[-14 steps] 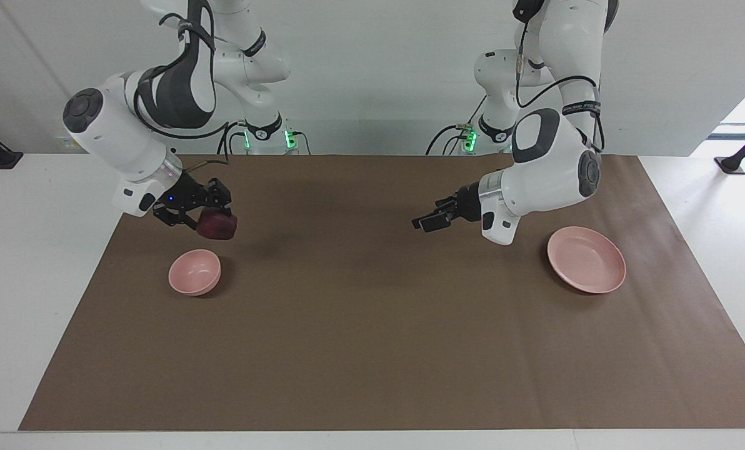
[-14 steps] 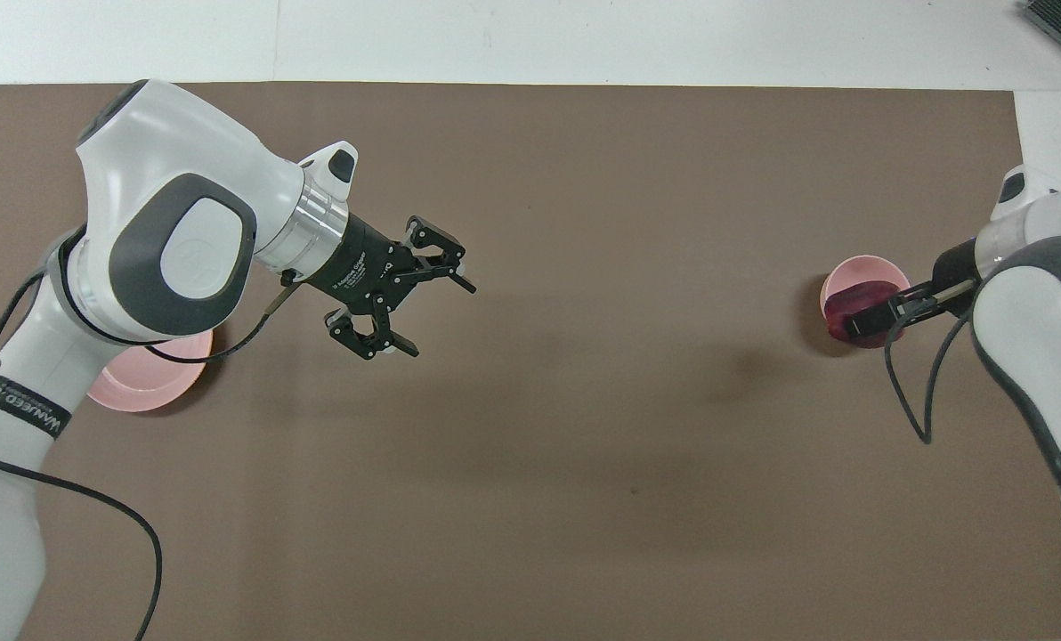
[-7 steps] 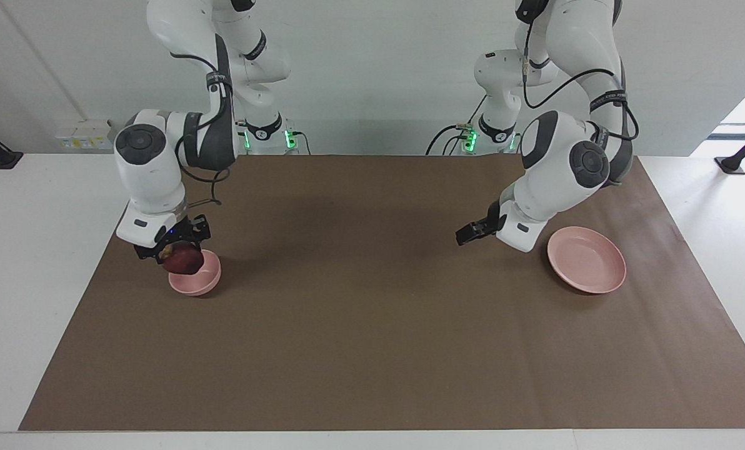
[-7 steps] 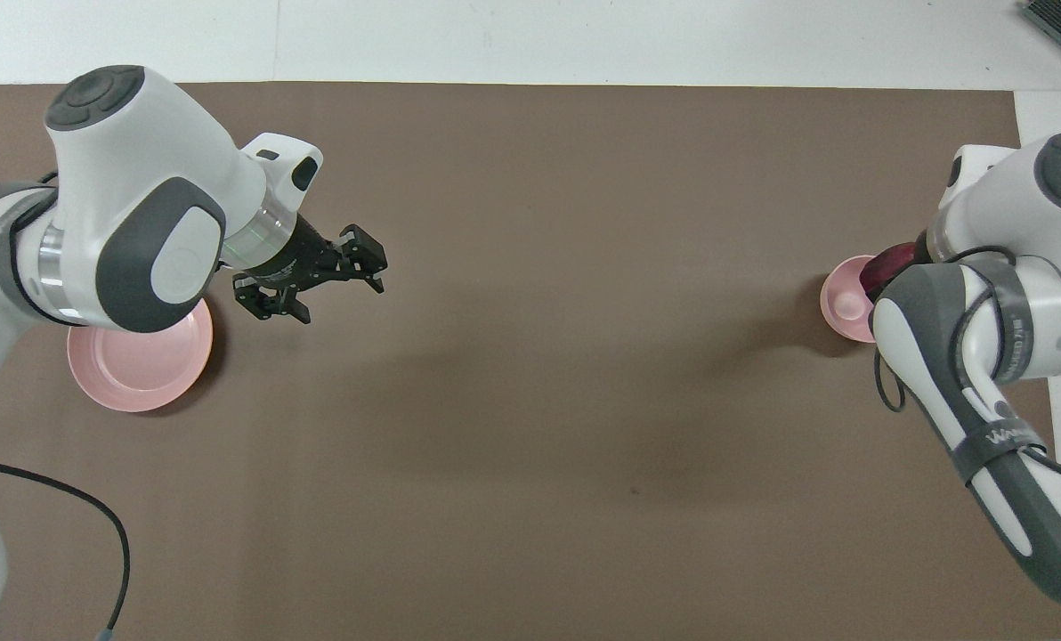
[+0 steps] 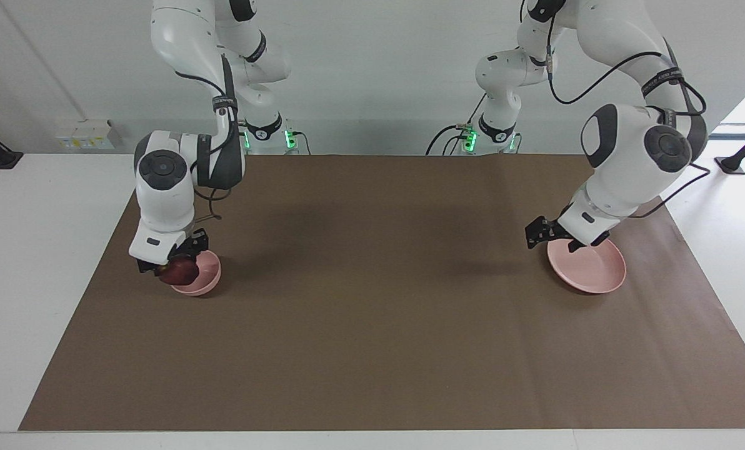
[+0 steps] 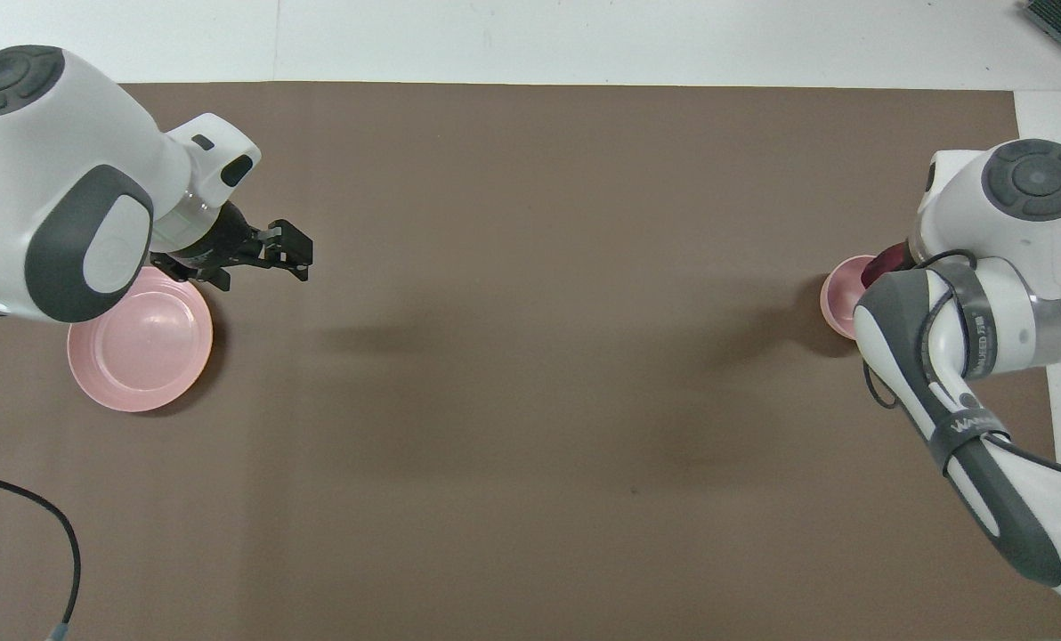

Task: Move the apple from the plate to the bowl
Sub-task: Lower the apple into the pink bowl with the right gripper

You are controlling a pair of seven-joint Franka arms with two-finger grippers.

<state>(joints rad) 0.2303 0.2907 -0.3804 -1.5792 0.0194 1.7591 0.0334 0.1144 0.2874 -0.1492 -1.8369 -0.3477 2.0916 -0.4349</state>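
The dark red apple (image 5: 180, 270) is held in my right gripper (image 5: 174, 262), which points down at a slight tilt and is shut on it. It hangs low over the small pink bowl (image 5: 202, 282), at the rim toward the right arm's end; I cannot tell if it touches. In the overhead view the arm covers most of the bowl (image 6: 837, 294) and only a sliver of the apple (image 6: 886, 261) shows. The wide pink plate (image 5: 591, 270) is empty. My left gripper (image 5: 554, 236) is open and empty, high above the plate's rim farther from the robots; it also shows in the overhead view (image 6: 259, 260) beside the plate (image 6: 139, 347).
A brown mat (image 5: 372, 325) covers the table between the bowl and the plate. A black cable (image 6: 41, 525) lies at the left arm's end, near the robots.
My right gripper has swung down with the apple from higher up at the bowl to low over it. My left gripper has drawn back from mid-table to the plate's edge.
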